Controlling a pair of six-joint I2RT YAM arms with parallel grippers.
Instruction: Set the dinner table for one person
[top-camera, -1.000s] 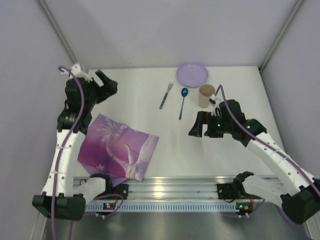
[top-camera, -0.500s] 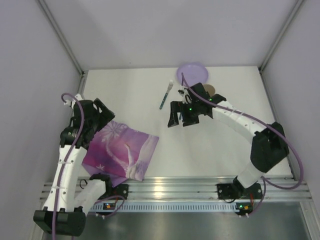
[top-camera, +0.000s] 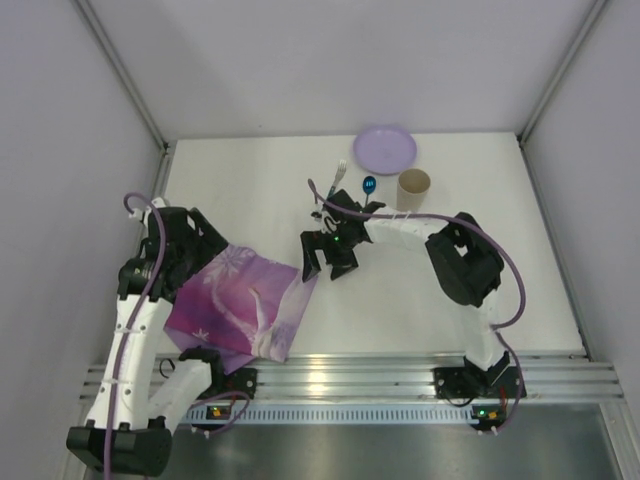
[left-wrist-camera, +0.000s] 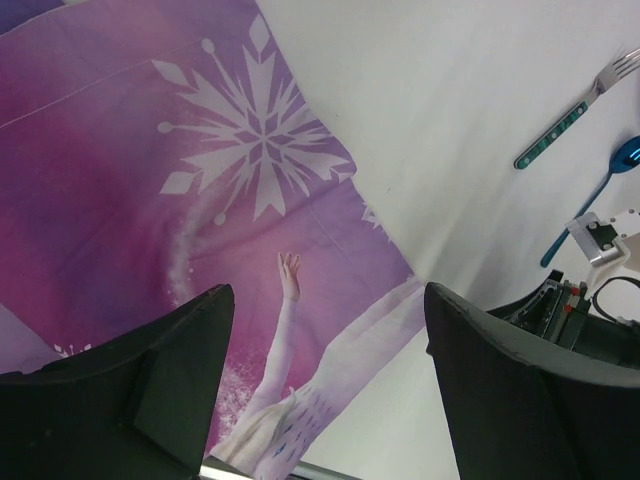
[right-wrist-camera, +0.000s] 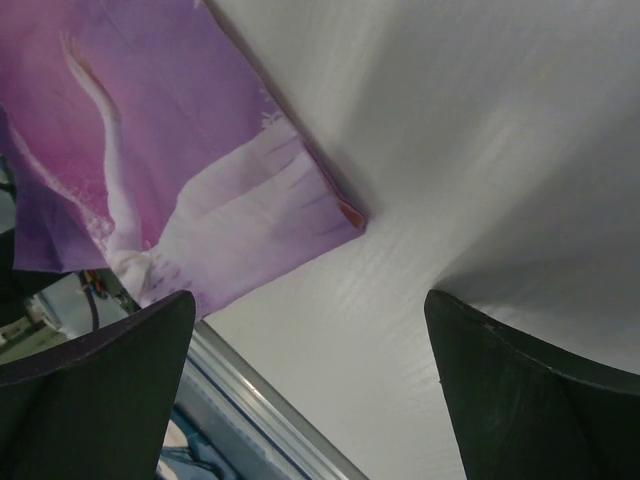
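Observation:
The dinner table (top-camera: 400, 290) is a white top with an aluminium rail along its near edge. A purple-pink snowflake placemat (top-camera: 240, 305) lies askew at the near left; it also shows in the left wrist view (left-wrist-camera: 200, 180) and the right wrist view (right-wrist-camera: 150, 130). My left gripper (top-camera: 210, 245) is open and empty above the mat's far left part (left-wrist-camera: 326, 330). My right gripper (top-camera: 326, 268) is open and empty above the table beside the mat's right corner (right-wrist-camera: 308, 310). A purple plate (top-camera: 385, 148), a fork (top-camera: 340, 170), a blue spoon (top-camera: 369, 184) and a tan cup (top-camera: 413, 186) lie at the far middle.
The aluminium rail (top-camera: 350, 375) runs along the near edge and shows in the right wrist view (right-wrist-camera: 260, 400). Grey walls close in the left, far and right sides. My right arm stretches across the table in front of the fork and spoon (left-wrist-camera: 600, 190).
My right arm has swung left from beside the cup to the placemat's right corner. My left gripper has come from the far left corner down over the placemat. Both stay open.

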